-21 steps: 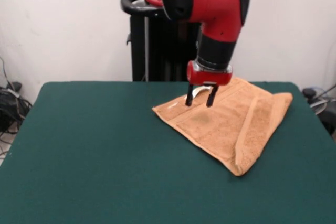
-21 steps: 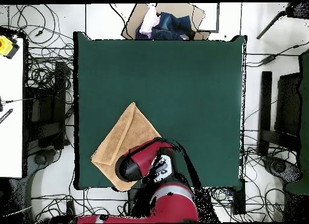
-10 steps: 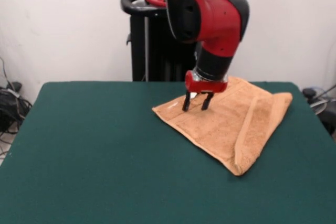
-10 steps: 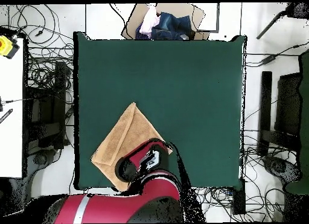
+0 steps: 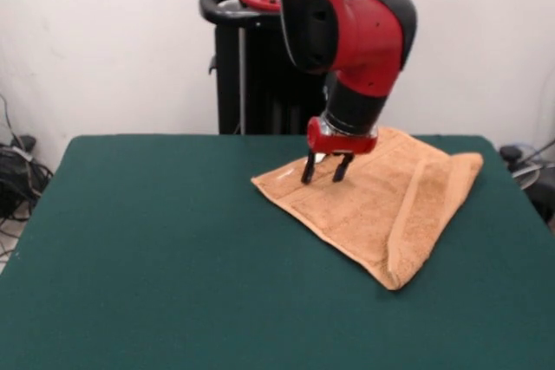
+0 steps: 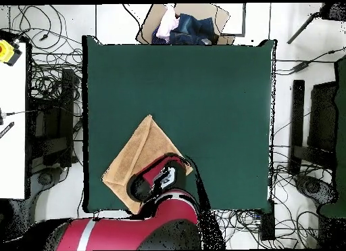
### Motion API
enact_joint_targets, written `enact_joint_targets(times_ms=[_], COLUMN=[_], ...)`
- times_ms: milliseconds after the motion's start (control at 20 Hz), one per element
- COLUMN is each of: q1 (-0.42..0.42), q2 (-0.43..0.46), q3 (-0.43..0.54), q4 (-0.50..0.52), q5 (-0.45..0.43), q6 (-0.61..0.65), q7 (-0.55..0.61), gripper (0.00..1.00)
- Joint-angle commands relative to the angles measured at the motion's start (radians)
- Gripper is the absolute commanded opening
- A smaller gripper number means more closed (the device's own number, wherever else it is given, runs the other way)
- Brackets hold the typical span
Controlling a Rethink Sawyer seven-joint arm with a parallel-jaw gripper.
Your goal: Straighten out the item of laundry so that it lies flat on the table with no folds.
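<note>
Towel (image 5: 381, 201): it lies on the table (image 5: 173, 257), in the front view toward the right and far side, folded over itself, one corner pointing at the near edge.
Towel, overhead view (image 6: 135, 157): it sits near the table's (image 6: 203, 93) lower-left corner, set at a slant to the edges.
My gripper (image 5: 326, 169): I hang it over the towel's far left part in the front view, fingertips spread apart and down at the cloth; whether they touch it I cannot tell.
My arm (image 6: 159, 184): in the overhead view it covers the towel's lower right end.
Tag (image 5: 284, 174): on the towel, just left of my gripper in the front view.
Box of cloths (image 6: 181, 24): beyond the table's top edge, overhead view.
</note>
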Motion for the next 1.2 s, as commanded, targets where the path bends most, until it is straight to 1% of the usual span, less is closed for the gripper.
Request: enact_joint_targets(times_ms=[50,150,250,500,700,900,1200], q1=[-0.057,-0.052,-0.057,-0.089,-0.104,-0.128,-0.175], q2=[0.323,0.334,0.338,0.339,0.334,0.328,0.311], q3=[-0.009,-0.008,0.000,0.030,0.048,0.065,0.083], q4=[-0.282,-0.312,-0.327,-0.334,-0.333,-0.325,-0.314], q5=[-0.052,-0.046,-0.043,-0.082,-0.099,-0.125,-0.174], q6=[0.166,0.240,0.262,0.220,0.229,0.186,0.148], q7=[-0.052,-0.084,-0.096,-0.107,-0.103,-0.084,-0.102], gripper=[1.00,1.00,1.00,1.00,1.00,1.00,1.00])
